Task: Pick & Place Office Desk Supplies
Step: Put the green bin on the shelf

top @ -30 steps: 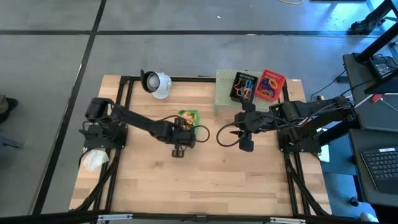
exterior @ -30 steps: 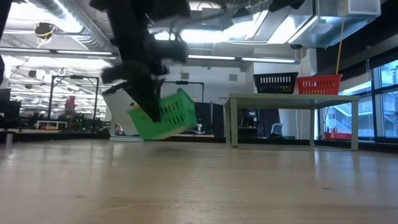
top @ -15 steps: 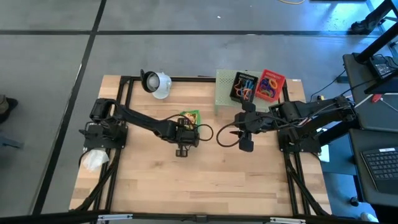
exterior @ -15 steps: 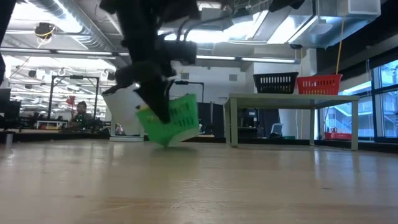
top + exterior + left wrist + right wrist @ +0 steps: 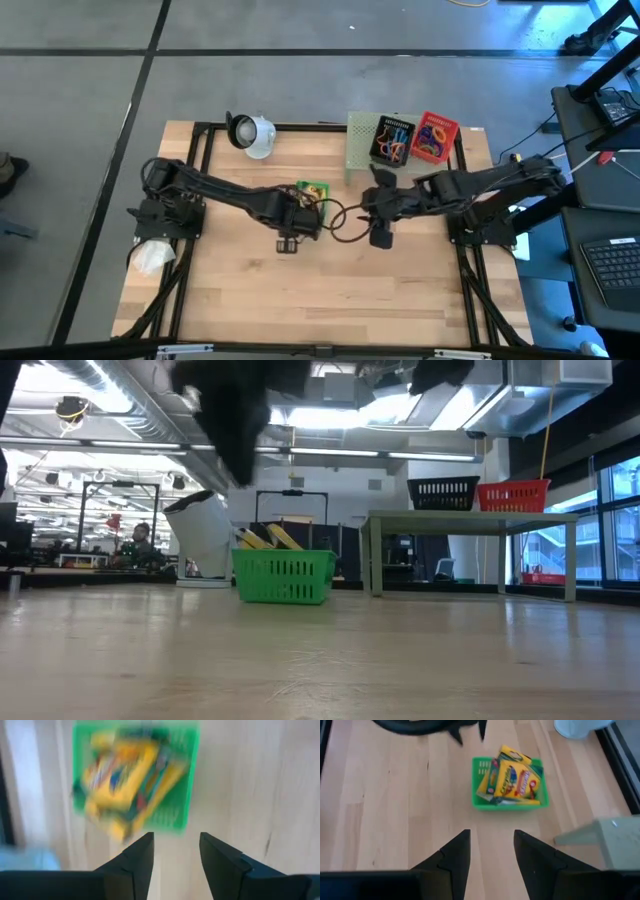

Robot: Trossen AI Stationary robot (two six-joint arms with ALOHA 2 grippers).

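Observation:
A green mesh basket (image 5: 311,191) stands flat on its base on the table (image 5: 283,576), with yellow crayon boxes (image 5: 512,776) lying in it and poking over its rim. My left gripper (image 5: 175,849) hangs open above the basket's near side, clear of it; the low view shows the left gripper (image 5: 238,455) raised well above it. My right gripper (image 5: 491,847) is open with nothing between its fingers, a little to the right of the basket and above the table (image 5: 370,210).
A white cup-shaped object (image 5: 250,133) lies at the far edge, left of centre. A pale green mesh stand (image 5: 360,140) at the far right holds a black tray (image 5: 392,140) and a red tray (image 5: 434,138) of coloured bands. Bare wood (image 5: 330,290) fills the near half.
My left gripper has lowered the tilted basket onto the table, let go of it and risen. The basket, lifted and tipped before, now stands level on its base. My right gripper has moved toward the table's left, closer to the basket.

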